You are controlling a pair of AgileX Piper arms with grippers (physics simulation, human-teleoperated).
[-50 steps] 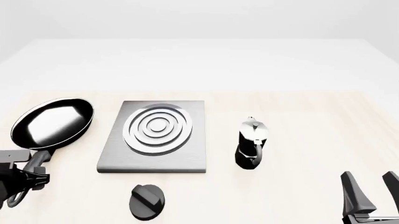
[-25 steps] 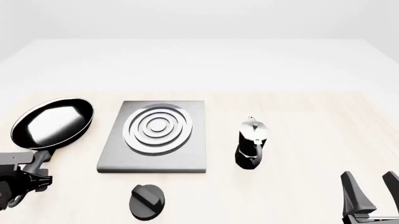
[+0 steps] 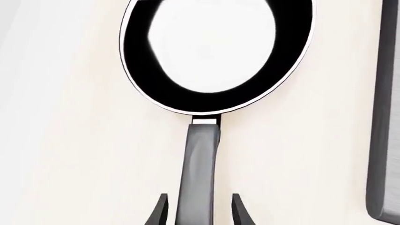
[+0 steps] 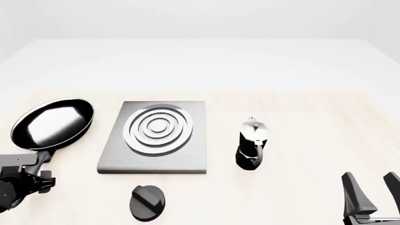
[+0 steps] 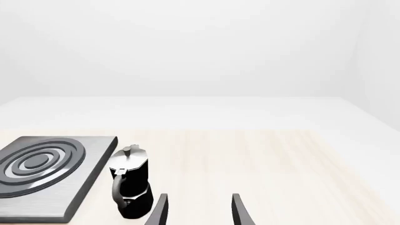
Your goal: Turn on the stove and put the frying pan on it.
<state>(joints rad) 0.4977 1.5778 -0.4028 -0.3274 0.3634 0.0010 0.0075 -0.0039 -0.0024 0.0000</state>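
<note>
The frying pan (image 4: 53, 123) lies on the table at the far left, left of the stove plate (image 4: 156, 136), with its handle (image 4: 42, 160) pointing to the near edge. In the left wrist view the pan (image 3: 216, 47) fills the top and its handle (image 3: 200, 159) runs between my left fingers. My left gripper (image 4: 30, 174) (image 3: 200, 208) is open, straddling the handle with small gaps on both sides. The black knob (image 4: 148, 202) sits in front of the stove plate. My right gripper (image 4: 372, 190) (image 5: 200, 208) is open and empty at the near right.
A small black-and-silver moka pot (image 4: 252, 145) stands just right of the stove plate; it also shows in the right wrist view (image 5: 130, 185), next to the plate's corner (image 5: 44, 176). The plate's edge (image 3: 384, 117) shows in the left wrist view.
My left gripper has shifted slightly lower in the front view, over the pan handle. The pan, stove, knob and right arm have not moved.
</note>
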